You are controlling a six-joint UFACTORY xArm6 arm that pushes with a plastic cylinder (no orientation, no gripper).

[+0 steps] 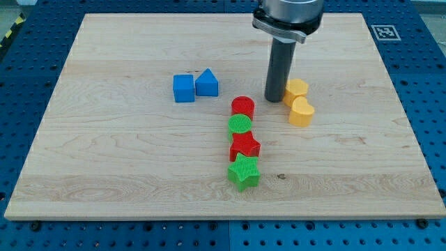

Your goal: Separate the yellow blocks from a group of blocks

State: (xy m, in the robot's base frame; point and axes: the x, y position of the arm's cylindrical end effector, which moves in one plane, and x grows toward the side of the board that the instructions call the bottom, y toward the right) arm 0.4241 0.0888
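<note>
Two yellow blocks lie at the view's right of centre: a yellow hexagon-like block (296,90) and just below it a yellow heart-like block (301,111), touching each other. My tip (274,100) stands on the board right at the left side of the upper yellow block. To the left of the tip a column of blocks runs downward: a red cylinder (242,107), a green cylinder (240,125), a red star (244,146) and a green star (244,171). The yellow blocks sit apart from this column.
A blue cube (183,88) and a blue triangular block (206,83) touch each other at the view's upper left of centre. The wooden board (104,167) rests on a blue perforated table. A fiducial marker (382,32) lies off the board's top right corner.
</note>
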